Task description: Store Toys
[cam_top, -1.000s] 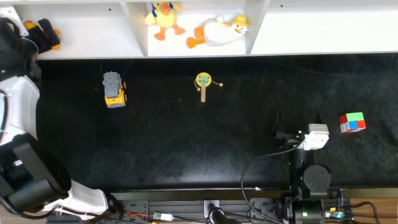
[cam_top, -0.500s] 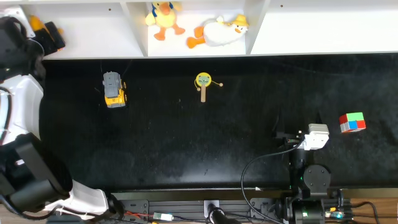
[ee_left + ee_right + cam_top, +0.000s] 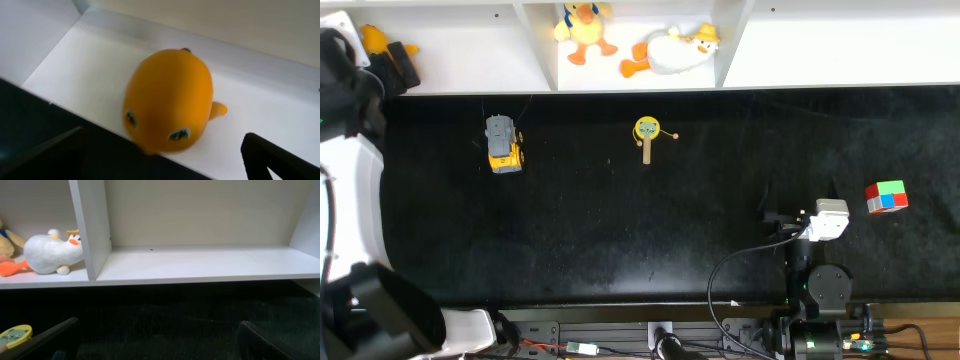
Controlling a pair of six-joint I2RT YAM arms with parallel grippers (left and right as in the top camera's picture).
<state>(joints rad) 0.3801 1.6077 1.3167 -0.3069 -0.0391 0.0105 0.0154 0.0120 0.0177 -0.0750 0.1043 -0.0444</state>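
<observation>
Work surface: a black mat covers the table. A white shelf unit runs along its far edge and is split by upright dividers into compartments.

Left compartment: an orange toy, rounded, with two small dark eyes and a stub at one side, lies on the shelf floor close to the front lip. The left gripper is at this compartment's opening. Its fingers are spread wide, one on each side of the toy and apart from it, so nothing is held.

Middle compartment: a yellow plush duck and, just beside it, a white plush goose with orange feet.

On the mat: a yellow and grey toy truck left of centre, near the shelf. A small yellow-green rattle drum with a wooden handle lies at the centre. A multicoloured cube sits at the right, well apart from the others.

The right gripper is high over the mat near its base, facing the shelf, fingers wide apart and holding nothing.

Cables loop along the near edge of the table.
</observation>
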